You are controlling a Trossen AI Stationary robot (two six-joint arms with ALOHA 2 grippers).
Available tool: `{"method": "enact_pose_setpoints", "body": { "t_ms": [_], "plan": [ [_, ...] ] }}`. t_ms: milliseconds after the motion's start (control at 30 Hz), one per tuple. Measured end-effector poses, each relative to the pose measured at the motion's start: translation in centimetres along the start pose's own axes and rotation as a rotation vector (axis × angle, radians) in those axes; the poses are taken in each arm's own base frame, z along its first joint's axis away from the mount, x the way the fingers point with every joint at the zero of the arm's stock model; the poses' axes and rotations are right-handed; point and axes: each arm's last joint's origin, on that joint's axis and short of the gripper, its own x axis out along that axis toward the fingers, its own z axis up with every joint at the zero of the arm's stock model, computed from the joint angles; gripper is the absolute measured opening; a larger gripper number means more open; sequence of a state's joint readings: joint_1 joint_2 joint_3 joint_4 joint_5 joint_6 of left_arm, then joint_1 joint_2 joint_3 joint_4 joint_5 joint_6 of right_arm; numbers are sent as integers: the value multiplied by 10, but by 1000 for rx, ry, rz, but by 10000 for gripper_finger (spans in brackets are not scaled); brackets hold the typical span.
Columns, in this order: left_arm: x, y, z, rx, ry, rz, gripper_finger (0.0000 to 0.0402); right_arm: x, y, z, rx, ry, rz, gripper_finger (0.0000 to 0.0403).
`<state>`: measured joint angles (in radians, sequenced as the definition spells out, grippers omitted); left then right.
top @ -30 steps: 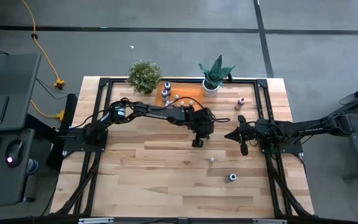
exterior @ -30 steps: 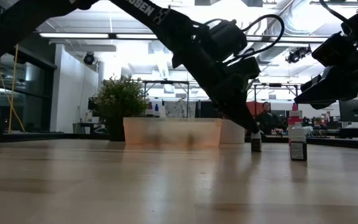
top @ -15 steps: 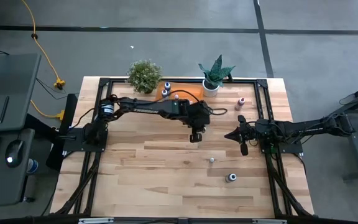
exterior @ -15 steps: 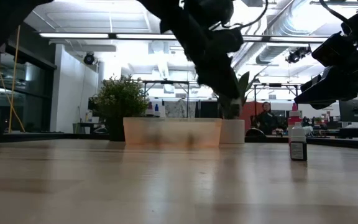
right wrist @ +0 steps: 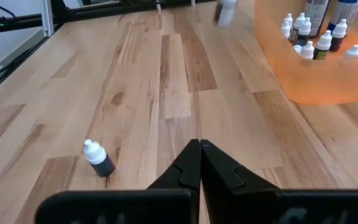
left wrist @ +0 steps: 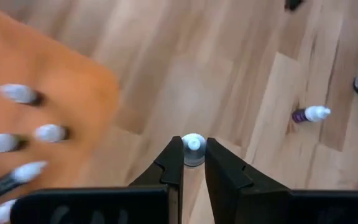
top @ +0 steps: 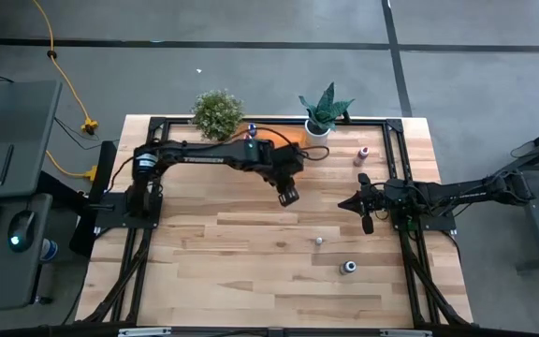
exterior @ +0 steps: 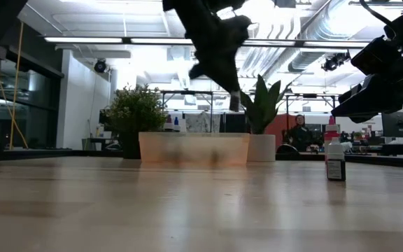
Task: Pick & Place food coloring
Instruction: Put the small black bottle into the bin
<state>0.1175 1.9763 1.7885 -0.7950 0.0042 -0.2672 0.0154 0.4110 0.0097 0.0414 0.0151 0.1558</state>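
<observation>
A small white-capped bottle (left wrist: 193,149) is pinched between the nearly closed jaws of the left gripper (top: 288,197), lifted above the counter (top: 232,271) beside the orange tray (left wrist: 48,118). The right gripper (top: 367,223) is held over the counter's right side, jaws pressed together, nothing held.

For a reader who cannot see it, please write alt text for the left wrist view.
The left pincer is shut on a small white-capped food coloring bottle, held above the wooden table. To one side, an orange tray holds several more white-capped bottles. Farther off, a purple bottle stands upright on the table.
</observation>
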Motion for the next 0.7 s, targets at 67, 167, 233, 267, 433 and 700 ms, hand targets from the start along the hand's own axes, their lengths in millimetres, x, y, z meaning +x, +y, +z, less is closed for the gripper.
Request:
{"method": "enact_pose_setpoints", "body": {
  "t_ms": [67,167,233,267,433,700],
  "plan": [
    [-12,6,0,-9,-8,45,35,0,0,0,0,0,0,0],
    [-28,19,2,-35,-24,138,35,0,0,0,0,-1,0,0],
    [-38,29,3,-75,-50,219,35,0,0,0,0,0,0,0],
    [-41,34,4,-102,-60,259,35,0,0,0,0,0,0,0],
    [-45,55,8,-215,-118,406,35,0,0,0,0,0,0,0],
    [-12,73,-8,-380,-217,474,35,0,0,0,0,0,0,0]
  ]
}}
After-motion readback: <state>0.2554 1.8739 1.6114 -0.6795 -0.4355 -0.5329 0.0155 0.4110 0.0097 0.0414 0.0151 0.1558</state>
